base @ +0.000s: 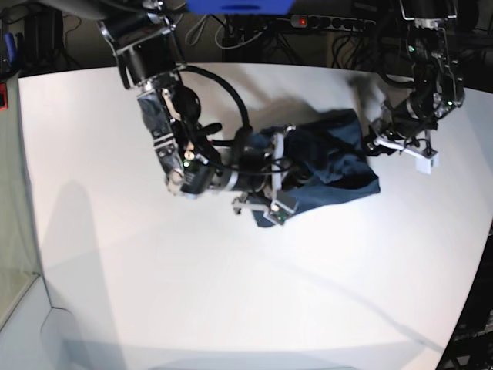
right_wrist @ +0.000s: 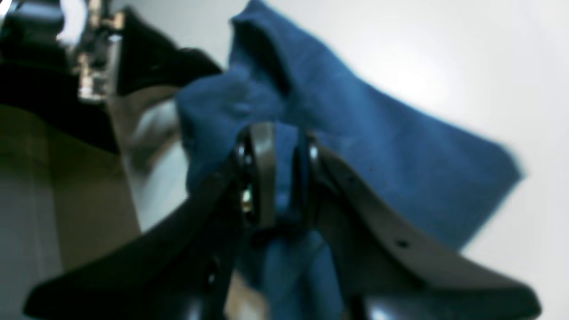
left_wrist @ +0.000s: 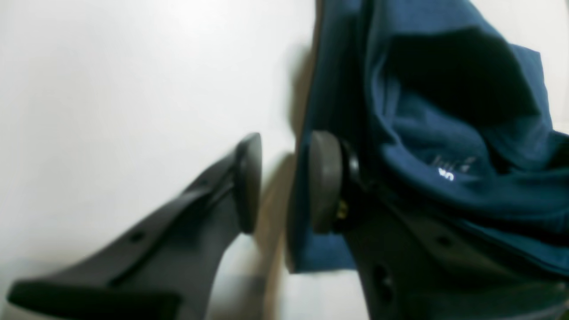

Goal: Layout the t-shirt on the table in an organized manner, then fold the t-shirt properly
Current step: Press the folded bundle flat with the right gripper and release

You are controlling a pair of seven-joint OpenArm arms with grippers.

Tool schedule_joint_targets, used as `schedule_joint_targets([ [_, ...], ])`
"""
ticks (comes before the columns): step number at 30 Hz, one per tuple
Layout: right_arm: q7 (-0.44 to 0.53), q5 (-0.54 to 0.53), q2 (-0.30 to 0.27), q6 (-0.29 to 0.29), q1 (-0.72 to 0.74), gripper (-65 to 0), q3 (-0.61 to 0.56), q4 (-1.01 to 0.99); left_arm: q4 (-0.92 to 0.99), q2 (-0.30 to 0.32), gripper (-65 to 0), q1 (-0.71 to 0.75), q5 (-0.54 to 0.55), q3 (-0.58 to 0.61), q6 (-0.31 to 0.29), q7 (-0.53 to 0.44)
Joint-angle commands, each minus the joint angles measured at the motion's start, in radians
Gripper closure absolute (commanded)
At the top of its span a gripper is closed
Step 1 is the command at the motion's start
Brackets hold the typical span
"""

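Left wrist view: the left jaws (left_wrist: 284,182) stand apart with bare white surface (left_wrist: 111,89) showing between the pads. The shirt (left_wrist: 444,146) lies bunched just beside and over the right-hand finger, its pale neck label facing up; an edge of cloth hangs by that pad, but nothing is pinched between the two.

Right wrist view: the right jaws (right_wrist: 280,173) are nearly together with a fold of the shirt (right_wrist: 378,155) bunched between the pads. It looks clamped, though the picture is blurred, so the depth of the bite is hard to tell. The rest of the cloth spreads away over the surface (right_wrist: 444,53).

Base view: the shirt (base: 339,166) sits crumpled in the far middle of the surface (base: 231,308), between the two arms. The right jaws (base: 271,181) are buried in its near-left side; the left jaws (base: 383,139) hover at its far-right edge.

The step in hand looks like getting two holds to spread the shirt flat. To do it well, the left jaws should close on a single layer at the hem or shoulder, not a wad, and the arms should then draw apart evenly, low over the surface, so the cloth opens without twisting.
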State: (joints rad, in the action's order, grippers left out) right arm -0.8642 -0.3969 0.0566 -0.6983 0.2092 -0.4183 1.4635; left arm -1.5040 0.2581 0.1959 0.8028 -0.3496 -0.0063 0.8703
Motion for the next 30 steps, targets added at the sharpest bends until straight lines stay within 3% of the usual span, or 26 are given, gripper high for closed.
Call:
schedule_joint_targets([
  [1,0.021,-0.026,0.013,0.000,0.009,-8.5,-0.038,0.018,-0.048,0.013,-19.0,0.003,0.002,-0.032,0.007,0.000],
  [6,0.020,-0.026,0.004,0.000,0.012,-8.5,-0.215,0.019,-0.166,0.013,-19.1,0.047,0.002,-0.124,0.007,0.026],
  [13,0.010,-0.027,-0.034,0.000,0.006,-8.5,-0.202,0.176,-0.205,0.010,-19.1,0.053,0.002,-0.240,-0.004,0.171],
  [17,-0.011,-0.024,-0.060,0.000,-0.018,-8.5,-0.116,0.263,-0.203,0.004,-19.1,0.055,0.000,-0.245,-0.159,0.234],
  [19,-0.040,-0.027,-0.080,0.000,-0.029,-8.5,-0.057,0.280,-0.205,-0.029,-19.5,0.063,0.000,-0.245,-0.182,0.252],
  [22,-0.068,-0.027,-0.108,0.000,-0.057,-8.5,0.016,0.296,-0.246,-0.070,-28.5,0.072,0.000,-0.245,-0.191,0.255],
  [27,-0.071,-0.029,-0.176,0.000,-0.103,-8.5,0.063,0.306,-0.320,-0.119,-59.2,0.087,0.000,-0.240,-0.192,0.244],
  [30,-0.071,-0.027,-0.206,0.000,-0.129,-8.5,0.063,0.306,-0.317,-0.141,-65.0,0.084,0.000,-0.243,-0.200,0.243],
])
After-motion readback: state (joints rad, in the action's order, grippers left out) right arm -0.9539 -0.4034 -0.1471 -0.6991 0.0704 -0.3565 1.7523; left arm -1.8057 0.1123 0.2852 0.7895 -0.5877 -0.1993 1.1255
